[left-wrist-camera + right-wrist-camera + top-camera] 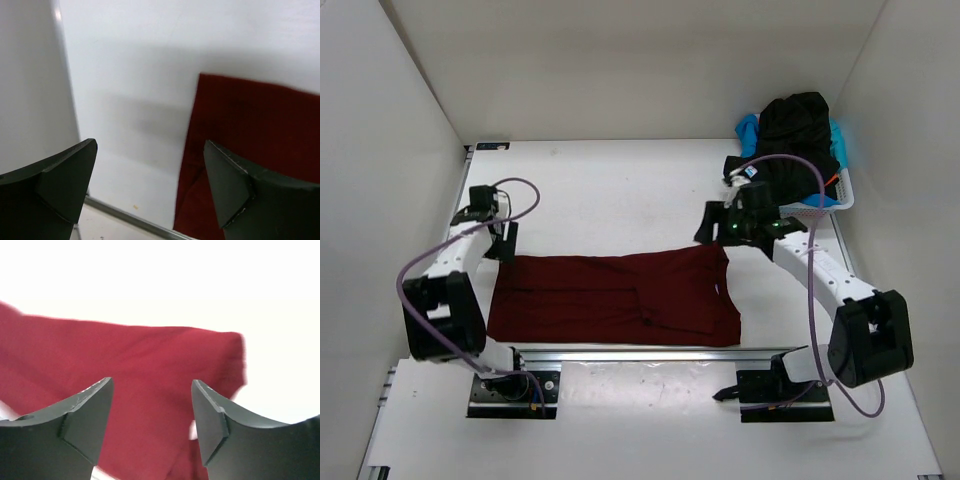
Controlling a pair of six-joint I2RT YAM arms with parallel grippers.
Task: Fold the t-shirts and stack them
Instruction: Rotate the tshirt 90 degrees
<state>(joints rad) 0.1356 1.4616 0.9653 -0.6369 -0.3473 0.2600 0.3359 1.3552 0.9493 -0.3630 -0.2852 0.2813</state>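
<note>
The left gripper (498, 238) stood wide open and held nothing. The left edge of the dark red t-shirt (620, 300) lay just beside its right finger (235, 190). The shirt lay flat on the table (620, 195) between both grippers. The right gripper (713, 222) hovered over the shirt's far right corner, jaws parted and empty. Behind it, a black t-shirt (795, 125) and a light blue t-shirt (748, 128) were heaped in the white basket (838, 200).

My left arm (455, 255) and right arm (825, 275) are white links with chunky black joints, each trailing a looping lilac cable (403, 280). Black base plates (515, 392) anchor me along the lower frame. My fingers (85, 415) are dark matte wedges.
</note>
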